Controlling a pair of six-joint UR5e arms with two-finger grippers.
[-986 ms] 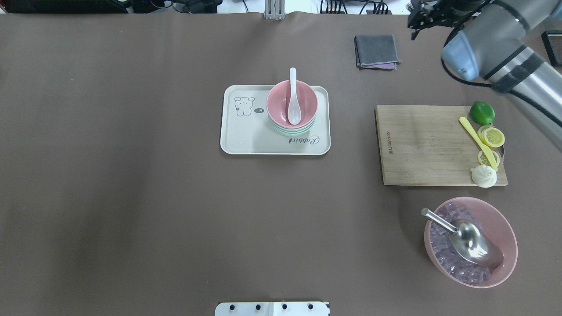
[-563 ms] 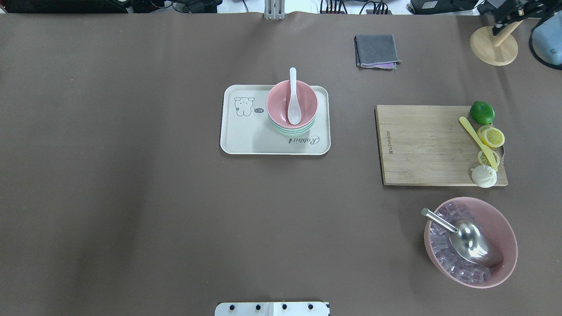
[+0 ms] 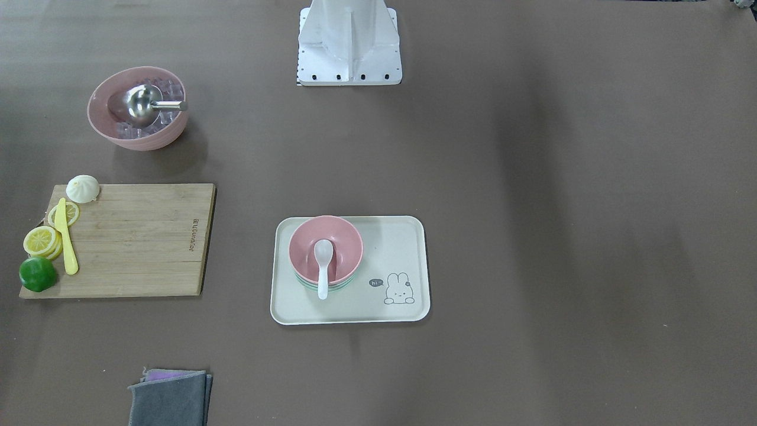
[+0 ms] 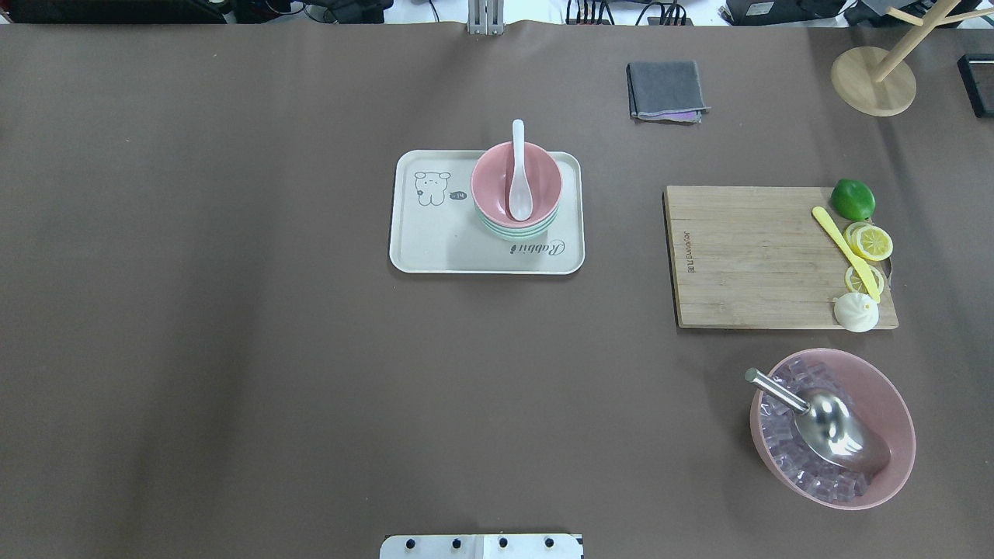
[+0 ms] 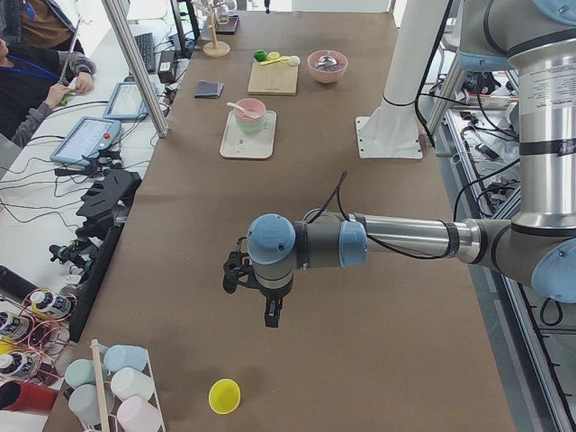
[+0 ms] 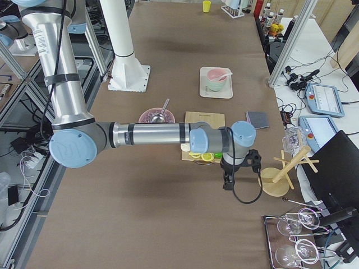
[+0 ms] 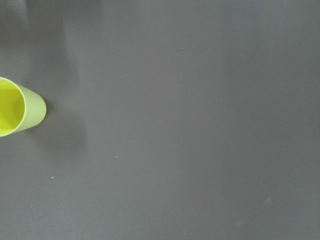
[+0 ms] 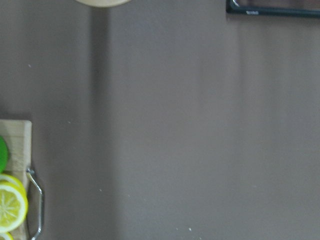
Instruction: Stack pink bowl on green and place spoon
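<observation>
The pink bowl [image 4: 489, 182] sits stacked on the green bowl [image 4: 516, 233] on the right half of the cream rabbit tray [image 4: 435, 241]. The white spoon [image 4: 519, 178] lies in the pink bowl, its handle over the far rim. The front-facing view shows the same stack [image 3: 343, 245] and spoon [image 3: 323, 266]. The left gripper [image 5: 273, 317] hangs over bare table far to the left, seen only in the exterior left view. The right gripper [image 6: 228, 182] hangs beyond the cutting board, seen clearly only in the exterior right view. I cannot tell whether either is open or shut.
A wooden cutting board [image 4: 745, 256] with a lime [image 4: 853, 199], lemon slices, a yellow knife and a bun lies at the right. A large pink bowl [image 4: 893, 404] holds ice and a metal scoop. A grey cloth [image 4: 666, 89], a wooden stand [image 4: 874, 78] and a yellow-green cup [image 7: 15, 107] are also here.
The right arm has swung out of the overhead view to the right, uncovering the wooden stand. The bowls, spoon and tray have not moved.
</observation>
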